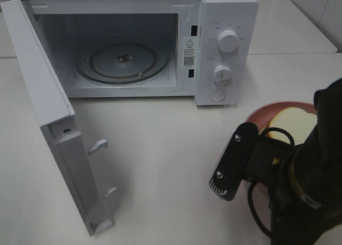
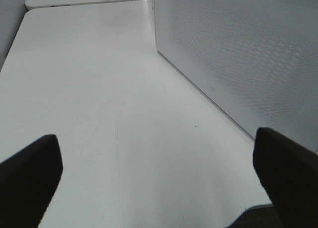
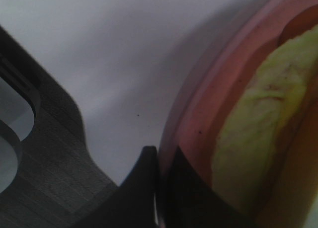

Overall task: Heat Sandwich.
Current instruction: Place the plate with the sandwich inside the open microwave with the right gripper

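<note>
Right gripper (image 3: 159, 188): jaws closed, apparently pinching the near-left rim of the pink plate (image 1: 265, 108). Sandwich (image 1: 291, 123) lies on that plate at near right, just right of the fingertips. The open microwave (image 1: 227, 21) stands far left of it. Left gripper (image 2: 159, 178): spread wide, empty.

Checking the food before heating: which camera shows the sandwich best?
Exterior high: the sandwich shows its white top on the pink plate, partly behind the right arm. Right wrist gives a blurred close-up; left wrist shows none.
</note>
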Action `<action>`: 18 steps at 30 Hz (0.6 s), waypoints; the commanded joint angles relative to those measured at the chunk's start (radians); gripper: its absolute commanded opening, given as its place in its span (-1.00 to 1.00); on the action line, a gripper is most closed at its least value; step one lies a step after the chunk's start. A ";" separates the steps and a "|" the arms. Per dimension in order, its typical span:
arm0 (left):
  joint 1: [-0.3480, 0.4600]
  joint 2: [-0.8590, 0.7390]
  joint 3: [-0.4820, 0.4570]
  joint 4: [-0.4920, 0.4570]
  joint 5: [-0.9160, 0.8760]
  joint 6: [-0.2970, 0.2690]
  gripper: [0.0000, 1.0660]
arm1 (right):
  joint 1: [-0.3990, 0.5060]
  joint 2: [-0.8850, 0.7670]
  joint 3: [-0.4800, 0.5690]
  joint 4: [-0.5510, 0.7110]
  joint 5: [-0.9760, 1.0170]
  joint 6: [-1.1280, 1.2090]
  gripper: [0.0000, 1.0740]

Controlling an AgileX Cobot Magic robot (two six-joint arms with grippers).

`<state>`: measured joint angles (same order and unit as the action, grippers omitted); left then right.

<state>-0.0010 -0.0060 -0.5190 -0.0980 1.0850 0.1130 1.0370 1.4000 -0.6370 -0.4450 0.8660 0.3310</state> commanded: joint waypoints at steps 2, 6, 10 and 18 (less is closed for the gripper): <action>0.002 -0.015 0.000 0.000 -0.012 0.000 0.88 | 0.061 -0.009 0.004 -0.026 -0.019 -0.101 -1.00; 0.002 -0.015 0.000 0.000 -0.012 0.000 0.88 | 0.108 -0.009 0.004 -0.026 -0.052 -0.176 -1.00; 0.002 -0.015 0.000 0.000 -0.012 0.000 0.88 | 0.145 -0.009 0.004 -0.025 -0.090 -0.275 -0.99; 0.002 -0.015 0.000 0.000 -0.012 0.000 0.88 | 0.162 -0.009 0.004 -0.013 -0.114 -0.397 -1.00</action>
<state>-0.0010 -0.0060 -0.5190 -0.0980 1.0850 0.1130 1.1950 1.3990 -0.6370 -0.4440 0.7590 -0.0440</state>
